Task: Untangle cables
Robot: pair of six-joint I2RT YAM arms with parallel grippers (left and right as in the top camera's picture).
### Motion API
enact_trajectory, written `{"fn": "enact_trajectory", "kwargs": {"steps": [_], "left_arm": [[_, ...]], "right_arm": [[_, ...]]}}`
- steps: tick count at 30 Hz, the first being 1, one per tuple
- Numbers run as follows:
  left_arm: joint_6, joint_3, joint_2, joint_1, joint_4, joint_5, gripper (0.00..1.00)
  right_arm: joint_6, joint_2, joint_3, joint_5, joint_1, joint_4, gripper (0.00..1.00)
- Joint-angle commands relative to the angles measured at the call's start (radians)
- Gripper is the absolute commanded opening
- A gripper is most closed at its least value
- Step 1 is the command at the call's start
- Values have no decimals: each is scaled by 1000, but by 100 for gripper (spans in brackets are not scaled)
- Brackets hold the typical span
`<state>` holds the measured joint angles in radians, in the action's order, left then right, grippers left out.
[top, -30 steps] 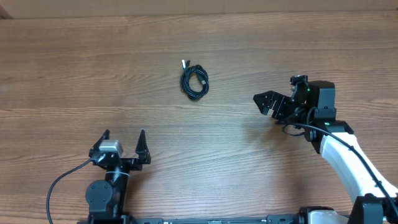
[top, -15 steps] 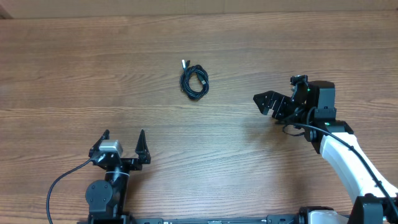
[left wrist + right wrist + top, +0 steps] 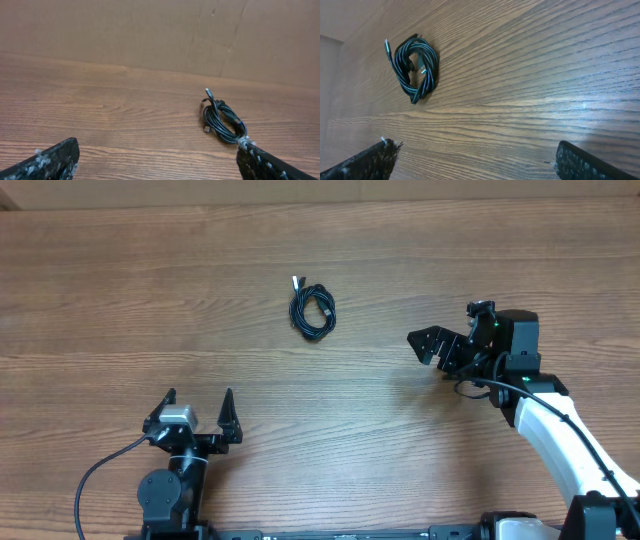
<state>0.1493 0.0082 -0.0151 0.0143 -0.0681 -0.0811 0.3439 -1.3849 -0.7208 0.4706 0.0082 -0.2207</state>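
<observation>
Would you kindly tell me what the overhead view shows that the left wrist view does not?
Only overhead: the right arm and the open right pincer, well apart from the cables. Both: the brown cardboard wall behind the table, the open, empty left pincer and the coiled cables lying on the wooden table.

The small flat coil of thin black cables (image 3: 312, 311) is the only thing standing on the middle of the brown wood-grain table (image 3: 120, 270), with bare wood on every side of it. Bare tabletop runs from the black left gripper (image 3: 199, 396), jaws spread wide, up to the coil, and from the black right gripper (image 3: 424, 348), also spread, across to it. Behind the coil a brown cardboard wall (image 3: 150, 30) bounds the far side
</observation>
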Motion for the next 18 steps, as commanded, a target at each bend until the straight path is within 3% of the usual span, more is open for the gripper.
{"fn": "enact_trajectory", "kwargs": {"steps": [1, 18], "left_arm": [[-19, -3, 10, -3, -4, 11, 99], [-19, -3, 10, -3, -5, 11, 99]], "right_arm": [[4, -5, -23, -7, -3, 6, 100], [4, -5, -23, -7, -3, 6, 100]]}}
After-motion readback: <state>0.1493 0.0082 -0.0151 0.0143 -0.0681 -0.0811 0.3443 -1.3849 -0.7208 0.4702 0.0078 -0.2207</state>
